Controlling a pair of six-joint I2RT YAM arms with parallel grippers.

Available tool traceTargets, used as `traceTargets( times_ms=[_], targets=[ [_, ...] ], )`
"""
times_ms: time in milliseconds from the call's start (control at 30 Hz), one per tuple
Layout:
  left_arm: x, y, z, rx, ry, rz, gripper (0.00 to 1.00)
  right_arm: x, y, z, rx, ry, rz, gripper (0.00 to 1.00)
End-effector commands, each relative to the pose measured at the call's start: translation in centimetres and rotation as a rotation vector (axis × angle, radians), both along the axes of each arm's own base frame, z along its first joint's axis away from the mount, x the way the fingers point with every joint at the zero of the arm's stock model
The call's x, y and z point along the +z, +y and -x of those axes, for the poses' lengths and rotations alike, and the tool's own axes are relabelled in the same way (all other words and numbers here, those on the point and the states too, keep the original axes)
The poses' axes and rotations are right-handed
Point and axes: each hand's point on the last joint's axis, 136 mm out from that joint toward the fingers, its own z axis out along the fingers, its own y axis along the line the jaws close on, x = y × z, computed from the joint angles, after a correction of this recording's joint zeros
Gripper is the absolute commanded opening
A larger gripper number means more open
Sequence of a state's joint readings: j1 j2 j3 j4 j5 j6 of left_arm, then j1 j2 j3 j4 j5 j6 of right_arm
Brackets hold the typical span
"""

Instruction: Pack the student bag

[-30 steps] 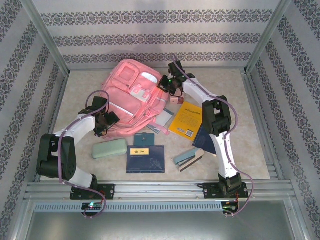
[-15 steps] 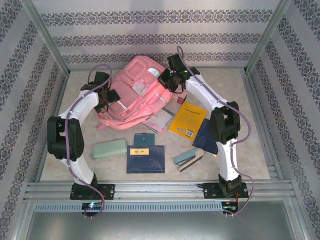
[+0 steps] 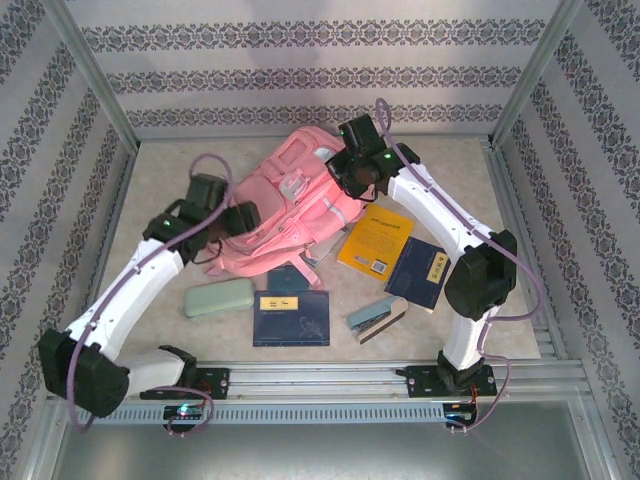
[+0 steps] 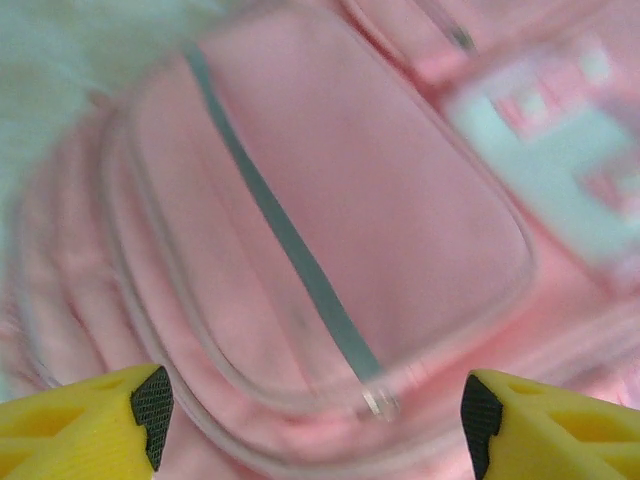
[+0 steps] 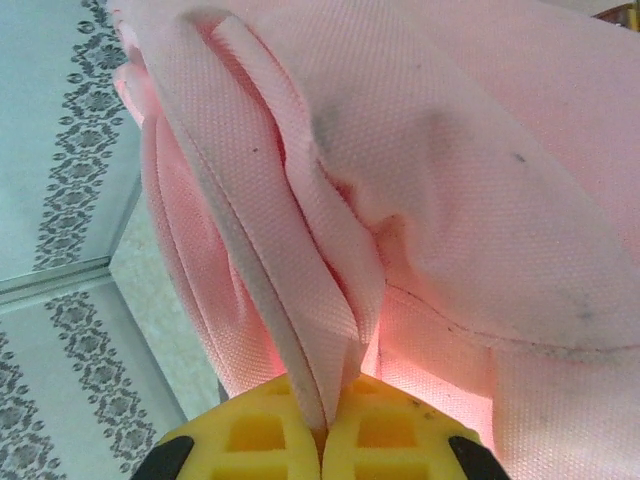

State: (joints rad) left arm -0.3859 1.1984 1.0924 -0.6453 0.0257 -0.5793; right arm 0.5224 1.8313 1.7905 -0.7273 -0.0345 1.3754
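At the far right edge of the bag, the right gripper (image 5: 322,440) has its yellow jaws pressed together on a pinched fold of the large soft pink fabric student bag (image 3: 300,205). On the bag's left side, the left gripper (image 4: 315,415) hangs with jaws wide apart, holding nothing, over a zipped front pocket (image 4: 330,230). The bag lies toward the far middle of the beige table (image 3: 160,170), with a flat yellow book (image 3: 375,238) just beside it and a pale green case (image 3: 218,296) nearer the arms.
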Motion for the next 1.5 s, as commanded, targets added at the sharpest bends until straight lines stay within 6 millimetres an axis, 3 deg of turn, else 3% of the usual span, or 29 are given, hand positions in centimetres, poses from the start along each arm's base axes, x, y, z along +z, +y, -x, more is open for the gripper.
traceTargets(
  times_ms=[0, 167, 367, 567, 800, 1167, 1467],
  targets=[
    [-1.4, -2.2, 2.5, -0.066, 0.022, -0.024, 0.76, 4.1, 0.5, -0.4, -0.057, -0.111, -0.066, 0.00],
    [-2.1, -5.9, 4.4, -0.083, 0.035, 0.003, 0.76, 3.7, 1.4, -0.4, -0.060, -0.099, -0.079, 0.00],
    [-4.2, -9.1, 4.7, -0.074, 0.085, -0.055, 0.76, 3.3, 1.8, -0.3, -0.083, -0.092, -0.088, 0.00],
    [-5.1, -9.9, 3.9, -0.046, 0.072, -0.094, 0.71, 2.6, 1.8, -0.2, -0.104, -0.077, -0.112, 0.00],
    [-6.1, -12.2, 3.1, -0.061, 0.092, -0.106, 0.66, 2.0, 2.2, -0.3, -0.113, -0.069, -0.147, 0.00],
    [-8.3, -11.5, 3.7, -0.026, 0.109, -0.183, 0.58, 2.6, 1.9, -0.6, -0.134, -0.075, -0.194, 0.00],
    [-9.2, -11.1, 2.6, -0.012, 0.083, -0.262, 0.49, 3.6, 2.0, -0.5, -0.140, -0.090, -0.230, 0.00]
  ],
)
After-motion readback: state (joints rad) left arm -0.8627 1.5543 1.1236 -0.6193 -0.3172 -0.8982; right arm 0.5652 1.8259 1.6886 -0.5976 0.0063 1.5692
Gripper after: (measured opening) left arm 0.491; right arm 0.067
